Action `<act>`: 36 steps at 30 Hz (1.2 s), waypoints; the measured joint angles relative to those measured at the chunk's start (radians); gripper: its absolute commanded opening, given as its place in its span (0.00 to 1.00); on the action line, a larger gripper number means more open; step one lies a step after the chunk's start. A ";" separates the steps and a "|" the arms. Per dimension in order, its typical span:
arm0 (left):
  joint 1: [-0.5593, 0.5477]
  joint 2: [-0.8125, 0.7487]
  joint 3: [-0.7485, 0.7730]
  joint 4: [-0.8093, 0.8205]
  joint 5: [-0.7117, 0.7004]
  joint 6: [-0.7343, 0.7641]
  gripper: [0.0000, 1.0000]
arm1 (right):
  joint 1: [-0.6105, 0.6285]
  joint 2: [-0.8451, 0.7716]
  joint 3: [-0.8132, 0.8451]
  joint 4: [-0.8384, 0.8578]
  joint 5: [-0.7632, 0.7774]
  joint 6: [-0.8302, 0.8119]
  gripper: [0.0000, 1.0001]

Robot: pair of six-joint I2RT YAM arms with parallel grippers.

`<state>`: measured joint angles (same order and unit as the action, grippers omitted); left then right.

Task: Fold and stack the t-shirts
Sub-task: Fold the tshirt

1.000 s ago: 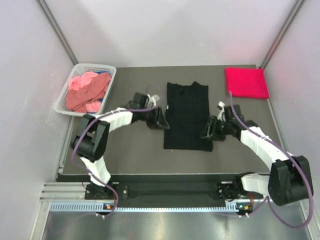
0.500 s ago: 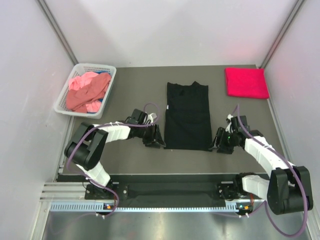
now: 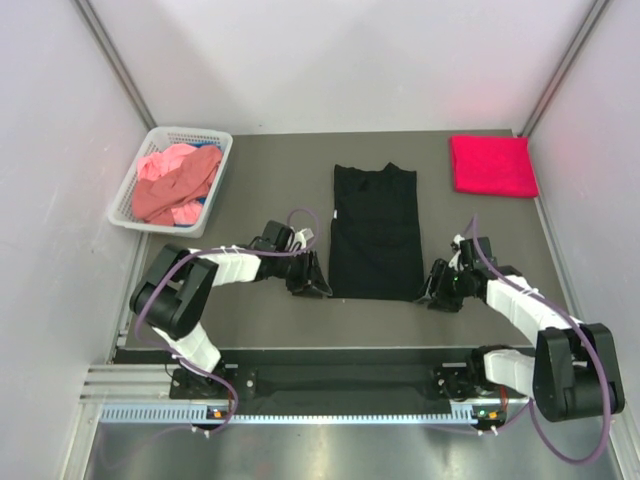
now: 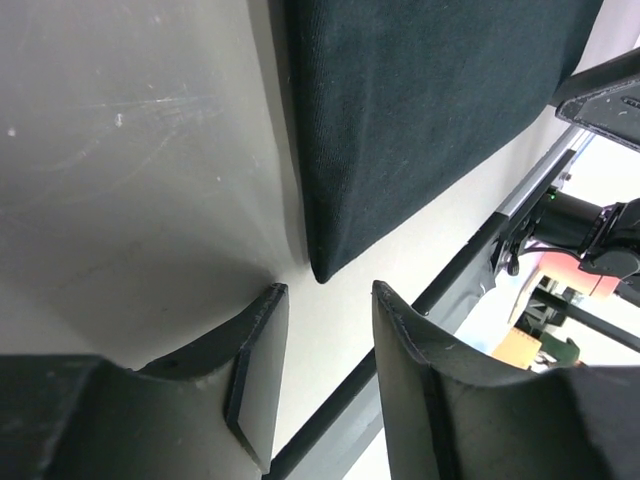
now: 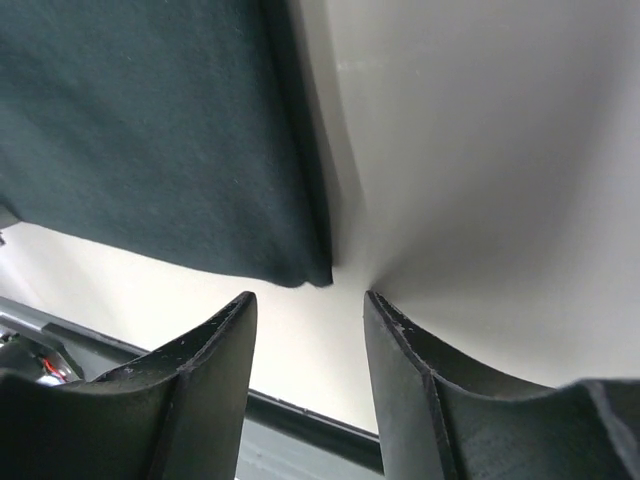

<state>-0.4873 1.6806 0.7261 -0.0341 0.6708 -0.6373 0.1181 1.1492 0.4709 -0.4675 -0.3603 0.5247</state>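
Note:
The black t-shirt (image 3: 374, 232) lies flat in the middle of the table, folded into a long narrow strip. My left gripper (image 3: 318, 283) is open and empty beside its near left corner, which shows just ahead of the fingertips in the left wrist view (image 4: 318, 262). My right gripper (image 3: 432, 293) is open and empty beside the near right corner, seen in the right wrist view (image 5: 300, 268). Neither touches the cloth. A folded crimson red t-shirt (image 3: 492, 165) lies at the back right. Salmon pink shirts (image 3: 172, 184) and a bit of blue cloth fill the basket.
The white lattice basket (image 3: 221, 160) stands at the back left. The table's near edge with its black rail (image 3: 330, 350) runs just behind both grippers. Grey walls close in the left, back and right sides.
Both grippers came toward the near edge from the shirt's mid-sides to its near corners. The shirt's near hem lies as it did before. In the last half second the arms barely moved.

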 measured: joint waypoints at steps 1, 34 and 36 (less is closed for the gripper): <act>0.000 0.002 0.000 0.001 0.001 -0.001 0.44 | -0.001 0.003 0.000 0.006 -0.004 0.002 0.46; -0.011 0.067 0.037 0.006 0.001 -0.043 0.00 | 0.015 -0.111 -0.034 0.046 0.097 0.006 0.00; -0.011 0.024 0.016 -0.003 -0.028 -0.047 0.00 | 0.038 -0.148 -0.034 0.033 0.106 0.020 0.00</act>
<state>-0.4988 1.7050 0.7425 -0.0368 0.6426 -0.6842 0.1562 1.0016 0.4366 -0.4347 -0.2539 0.5449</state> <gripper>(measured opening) 0.012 0.008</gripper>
